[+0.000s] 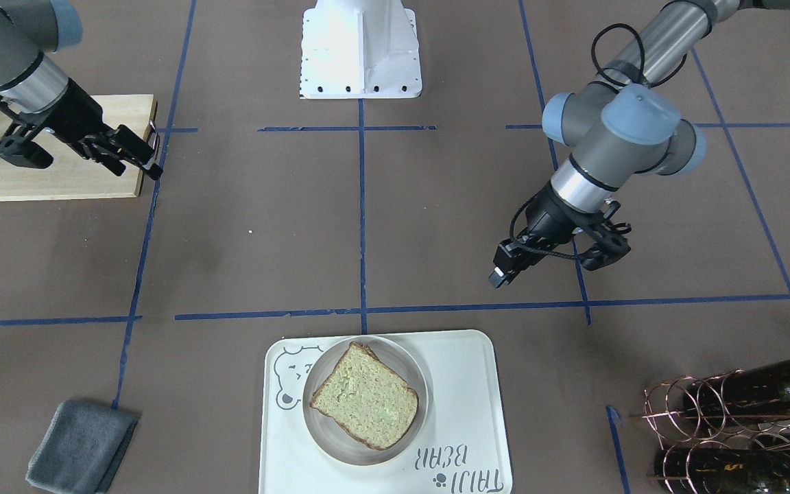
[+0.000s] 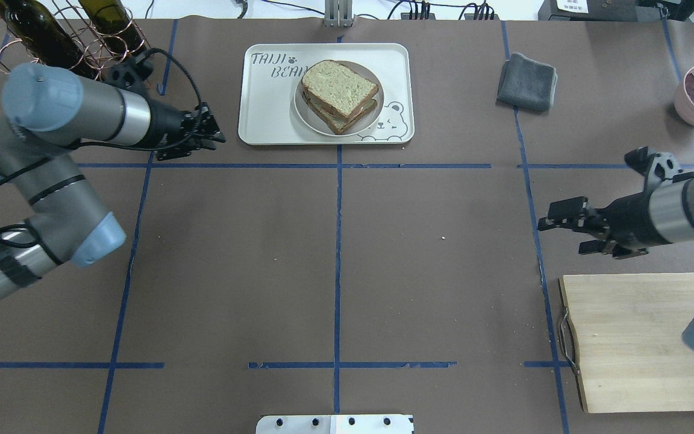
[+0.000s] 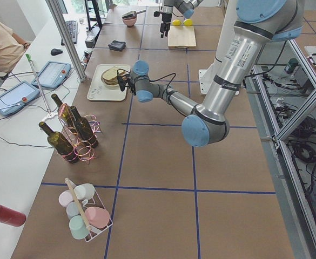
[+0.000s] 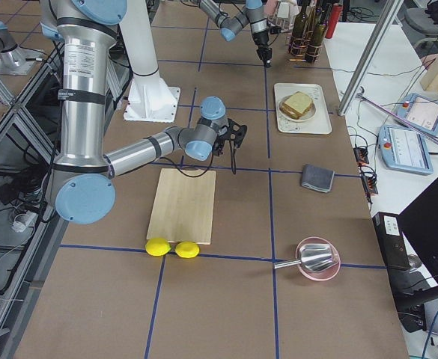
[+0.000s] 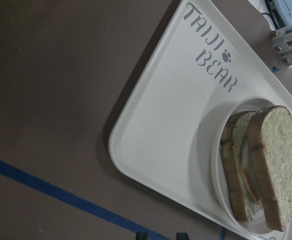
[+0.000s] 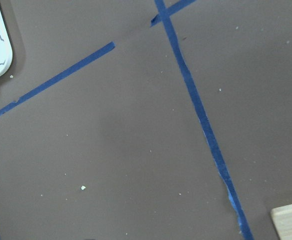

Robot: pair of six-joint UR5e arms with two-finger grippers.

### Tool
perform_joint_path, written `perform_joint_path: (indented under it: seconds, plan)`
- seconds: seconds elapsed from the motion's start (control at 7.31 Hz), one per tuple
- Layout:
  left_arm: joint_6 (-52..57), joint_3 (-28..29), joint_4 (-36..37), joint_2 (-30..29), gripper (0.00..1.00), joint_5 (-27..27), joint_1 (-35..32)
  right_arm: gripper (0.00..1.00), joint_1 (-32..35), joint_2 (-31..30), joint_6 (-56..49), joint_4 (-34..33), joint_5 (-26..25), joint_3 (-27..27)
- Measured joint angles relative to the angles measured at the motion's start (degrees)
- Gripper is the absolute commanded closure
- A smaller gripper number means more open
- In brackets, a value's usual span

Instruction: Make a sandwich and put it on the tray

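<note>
Overhead exterior: the sandwich (image 2: 340, 95) is assembled, 2 bread slices stacked and slightly offset. It sits on a small round plate (image 1: 405, 360), and the plate rests inside the tray (image 2: 268, 120), toward the bear-face end.

Left wrist view: a strip of white and orange shows between the 2 slices, which I take to be the egg filling (image 5: 245, 175).

Left gripper (image 2: 219, 129) hovers over bare table just beside the tray's short edge, not touching it. Its 2 fingertips (image 5: 143, 235) show at the bottom of the wrist picture with a narrow gap between them and nothing in it.

Right gripper (image 2: 561, 236) is well apart from the tray, near the corner of the wooden cutting board (image 2: 630, 337). Its jaws are spread and empty, and its wrist camera sees mostly table and tape lines, with a corner of the tray and of the board.

Progress, as I judge it: building and placing both look done, since the sandwich is on the tray by way of the plate and neither arm is in contact. Nothing obvious is left beyond parking the 2 arms.
</note>
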Motion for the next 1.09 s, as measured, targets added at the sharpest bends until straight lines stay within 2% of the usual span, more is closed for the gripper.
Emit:
perform_joint_path:
  seconds: [0.27,0.55,0.68,0.82,0.96,1.09]
  plan:
    - [19.9,-4.5,-0.4,10.8,0.53,-4.5,-5.8,0.00,13.3,-1.5,-14.5,-0.6,10.7,-5.2]
    - [42.6,-5.0,0.0,18.6,0.53,-10.3,-15.0,0.00,21.4,-2.6,-30.6,-2.4,13.4,-11.1]
    - [53.1,-4.9,0.9,21.1,0.54,-12.6,-20.0,0.00,25.1,-2.8,-41.8,-7.5,13.3,-12.6]
    - [62.4,-5.2,4.0,22.5,0.53,-13.9,-24.5,0.00,29.0,-2.2,-54.4,-15.3,12.8,-13.0]
    - [72.8,-6.0,10.6,23.0,0.10,-15.0,-29.8,0.00,32.8,-0.4,-65.9,-24.5,11.9,-13.0]
    - [83.7,-7.3,20.2,22.6,0.00,-15.5,-35.1,0.00,35.9,2.1,-74.9,-33.2,11.2,-12.9]
